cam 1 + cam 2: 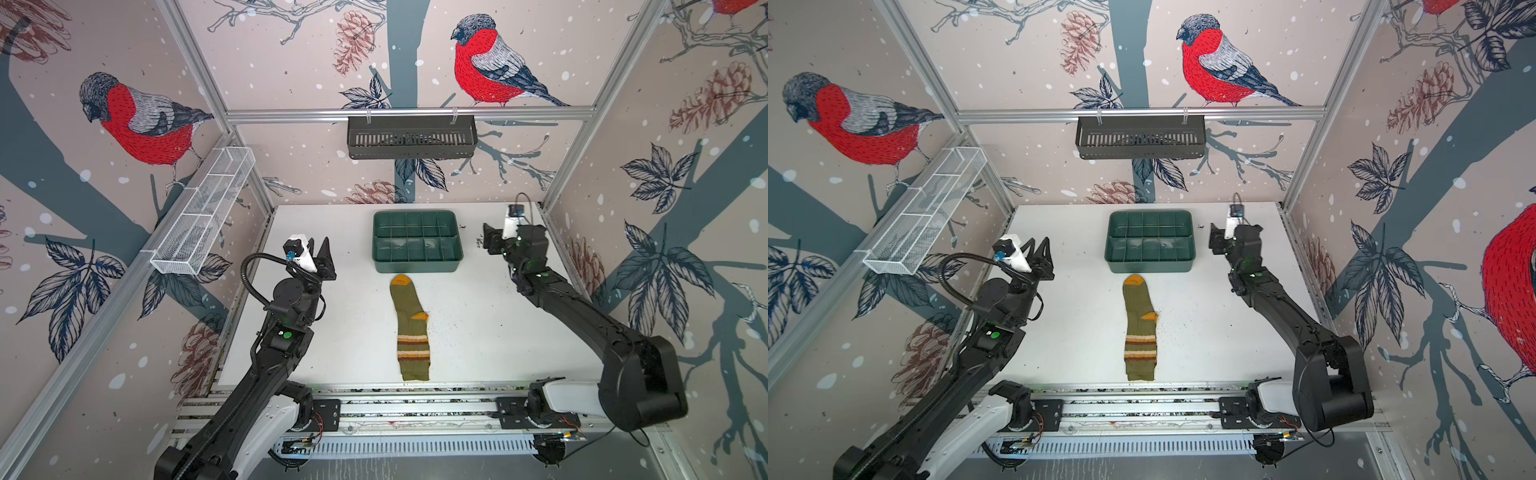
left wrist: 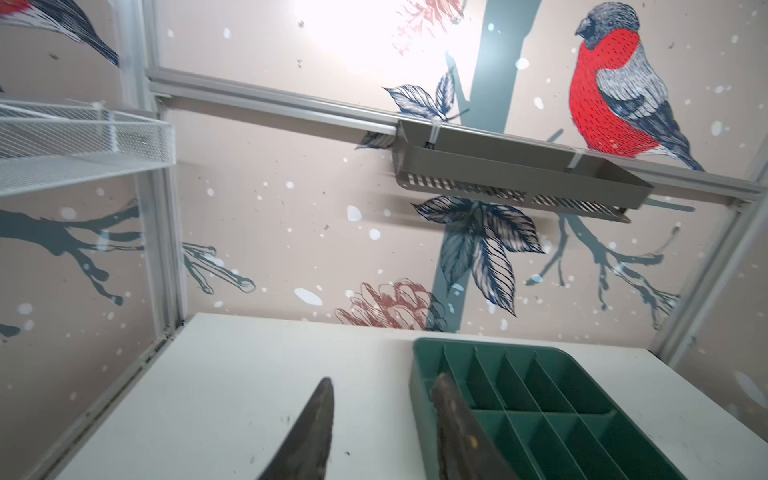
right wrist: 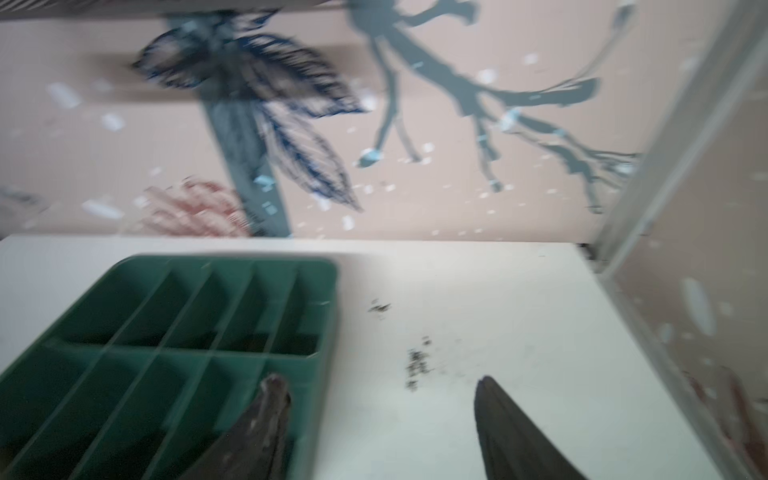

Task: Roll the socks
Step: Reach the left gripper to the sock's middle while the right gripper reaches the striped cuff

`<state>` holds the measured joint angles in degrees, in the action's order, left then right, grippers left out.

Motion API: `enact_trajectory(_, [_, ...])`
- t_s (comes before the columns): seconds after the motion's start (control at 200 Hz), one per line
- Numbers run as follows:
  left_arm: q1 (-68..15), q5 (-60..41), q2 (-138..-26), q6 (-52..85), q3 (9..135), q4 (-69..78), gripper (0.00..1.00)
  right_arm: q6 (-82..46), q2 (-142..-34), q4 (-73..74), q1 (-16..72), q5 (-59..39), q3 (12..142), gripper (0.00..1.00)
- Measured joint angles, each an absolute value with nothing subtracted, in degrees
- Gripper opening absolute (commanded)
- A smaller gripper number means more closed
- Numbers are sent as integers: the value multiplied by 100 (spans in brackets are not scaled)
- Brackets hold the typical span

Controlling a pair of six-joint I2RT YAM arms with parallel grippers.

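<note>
The socks lie flat in the middle of the white table, olive green with an orange toe and heel and striped bands near the cuff. They show as one outline, toe toward the tray. Neither wrist view shows them. My left gripper hovers left of the green tray, raised, open, with nothing between its fingers. My right gripper hangs right of the tray, open wider and holding nothing. Both grippers are well away from the socks.
A dark green compartmented tray sits just beyond the socks' toe. A white wire basket hangs on the left wall and a dark slotted basket on the rear rail. Dark crumbs dot the table.
</note>
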<state>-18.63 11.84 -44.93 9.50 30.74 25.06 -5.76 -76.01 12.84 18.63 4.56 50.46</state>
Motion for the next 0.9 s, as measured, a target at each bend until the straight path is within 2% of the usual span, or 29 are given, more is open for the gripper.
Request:
enact_trajectory(0.06, [-2167,1153,-4451,1131,3341,1800,32,-567,-7568,587,2543,556,5218,69])
enact_trajectory(0.265, [-3747,1251,-4657,1389,4132,-172,32,-963,-6683,-1529,4519,1063,5236,65])
enact_trajectory(0.37, [-3959,1240,-4814,1468,4239,-676,32,-1487,-6200,-2252,5437,1216,5116,59])
enact_trajectory(0.46, [-3999,1194,-5022,1503,4150,-862,32,-2060,-6058,-2733,6346,1435,4974,58])
enact_trajectory(0.635, [-4060,591,-5457,1538,3800,-799,32,-2902,-6604,-3385,7983,1900,4993,55])
enact_trajectory(0.901, [-4244,-504,-5992,1509,3610,-436,30,-3317,-7703,-4202,8965,1979,5260,49])
